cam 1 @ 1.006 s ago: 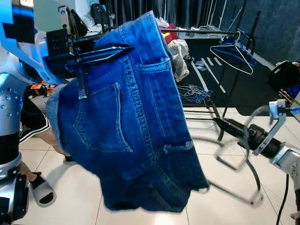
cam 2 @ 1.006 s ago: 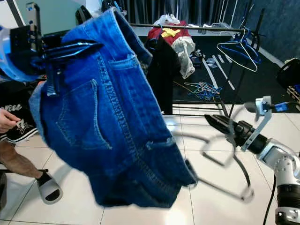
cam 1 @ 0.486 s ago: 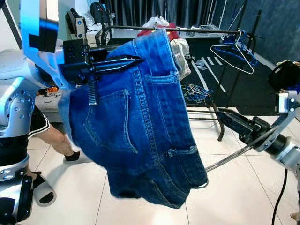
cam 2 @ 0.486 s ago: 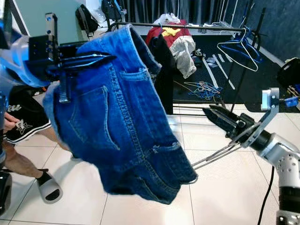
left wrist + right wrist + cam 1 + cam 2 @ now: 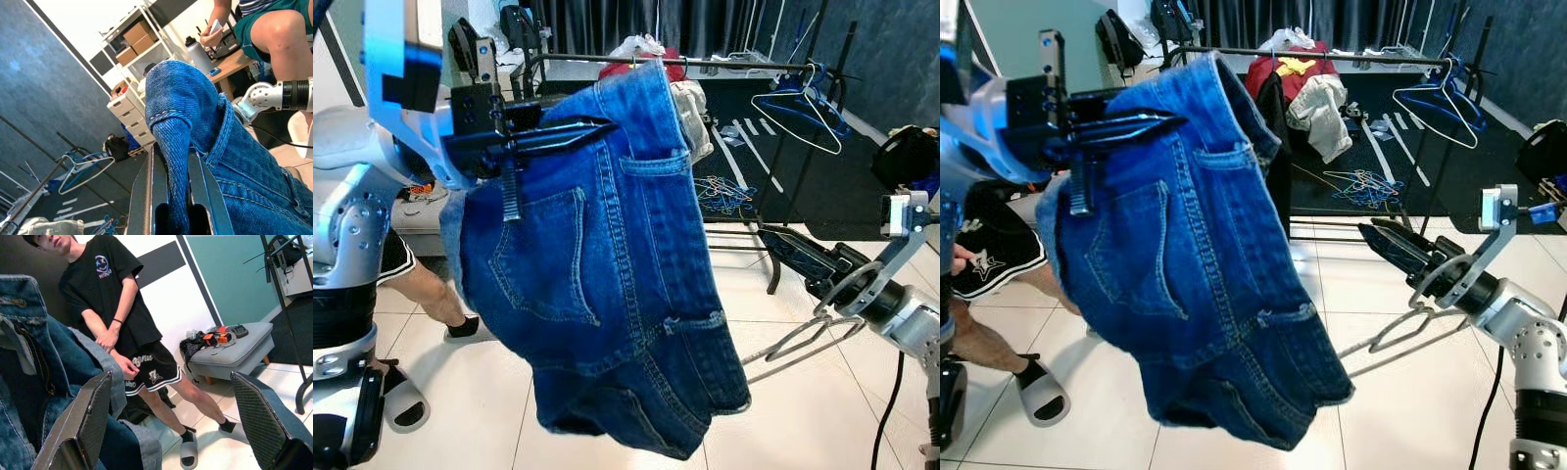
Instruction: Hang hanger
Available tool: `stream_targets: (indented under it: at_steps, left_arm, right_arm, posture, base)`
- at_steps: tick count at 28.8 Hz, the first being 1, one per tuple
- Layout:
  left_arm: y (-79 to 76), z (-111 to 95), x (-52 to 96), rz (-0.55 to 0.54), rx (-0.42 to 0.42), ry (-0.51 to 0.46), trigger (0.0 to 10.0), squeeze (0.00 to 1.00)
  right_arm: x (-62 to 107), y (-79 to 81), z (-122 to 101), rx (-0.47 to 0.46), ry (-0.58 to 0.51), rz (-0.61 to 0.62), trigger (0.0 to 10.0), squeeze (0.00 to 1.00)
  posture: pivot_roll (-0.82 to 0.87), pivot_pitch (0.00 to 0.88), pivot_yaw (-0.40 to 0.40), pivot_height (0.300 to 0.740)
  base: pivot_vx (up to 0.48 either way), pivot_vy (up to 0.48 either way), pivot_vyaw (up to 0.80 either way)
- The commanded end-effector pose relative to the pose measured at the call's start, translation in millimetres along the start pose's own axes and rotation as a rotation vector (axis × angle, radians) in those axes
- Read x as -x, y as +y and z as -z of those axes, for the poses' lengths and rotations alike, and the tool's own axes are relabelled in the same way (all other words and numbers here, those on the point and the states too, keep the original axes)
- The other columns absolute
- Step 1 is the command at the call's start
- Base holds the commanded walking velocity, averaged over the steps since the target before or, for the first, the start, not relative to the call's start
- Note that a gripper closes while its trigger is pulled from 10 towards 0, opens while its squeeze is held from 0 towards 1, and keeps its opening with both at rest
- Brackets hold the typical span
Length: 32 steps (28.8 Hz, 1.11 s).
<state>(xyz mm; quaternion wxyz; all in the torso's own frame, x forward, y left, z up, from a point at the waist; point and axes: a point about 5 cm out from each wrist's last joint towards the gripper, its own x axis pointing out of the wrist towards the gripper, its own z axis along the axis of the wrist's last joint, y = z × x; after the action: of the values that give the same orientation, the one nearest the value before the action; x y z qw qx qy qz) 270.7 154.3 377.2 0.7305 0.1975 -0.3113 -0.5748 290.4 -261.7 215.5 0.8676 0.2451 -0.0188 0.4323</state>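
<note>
Holding denim shorts [image 5: 607,264] | left hand [image 5: 563,132] | clothes rail [image 5: 724,65] behind

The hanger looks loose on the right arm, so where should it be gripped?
Probably grip the hanger at its narrow end by the hook, where the wires run close together. It lies nearly level, its far end under the shorts. The open right gripper could come from above. The left gripper is busy holding the waistband.
</note>
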Motion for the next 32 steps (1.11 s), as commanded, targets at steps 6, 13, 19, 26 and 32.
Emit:
stream_targets:
  at_steps: [6,13,19,26,32]
  left_arm:
    - [-1.9,-2.6,-2.3,0.000,-0.006,-0.023,0.0,0.00]
    - [-5.8,5.1,-1.2,0.005,0.004,0.014,0.0,0.00]
    - [-13.0,17.9,2.1,0.004,0.019,0.078,0.0,0.00]
    - [-19.7,27.0,0.3,0.008,0.039,0.110,0.0,0.00]
    - [-23.3,25.4,-1.7,0.009,0.058,0.087,0.0,0.00]
  right_arm:
    - [-3.1,3.0,-3.3,-0.002,-0.020,-0.014,10.0,0.00]
    - [-4.5,5.3,-4.1,-0.003,-0.021,-0.022,10.0,0.00]
    - [-6.0,6.4,-10.8,0.012,-0.033,-0.026,10.0,0.00]
    - [-9.5,7.4,-12.4,0.016,-0.042,-0.036,10.0,0.00]
    - [-10.3,7.6,-14.0,0.019,-0.044,-0.037,10.0,0.00]
  posture:
    - [-0.14,0.000,0.005,0.740]
    - [-0.14,0.000,0.004,0.740]
    - [-0.14,0.000,0.005,0.740]
    - [-0.14,0.000,0.007,0.740]
    - [-0.13,0.000,0.005,0.740]
  base:
    - [0.000,0.000,0.00]
    - [0.000,0.000,0.00]
    - [0.000,0.000,0.00]
    - [0.000,0.000,0.00]
    - [0.000,0.000,0.00]
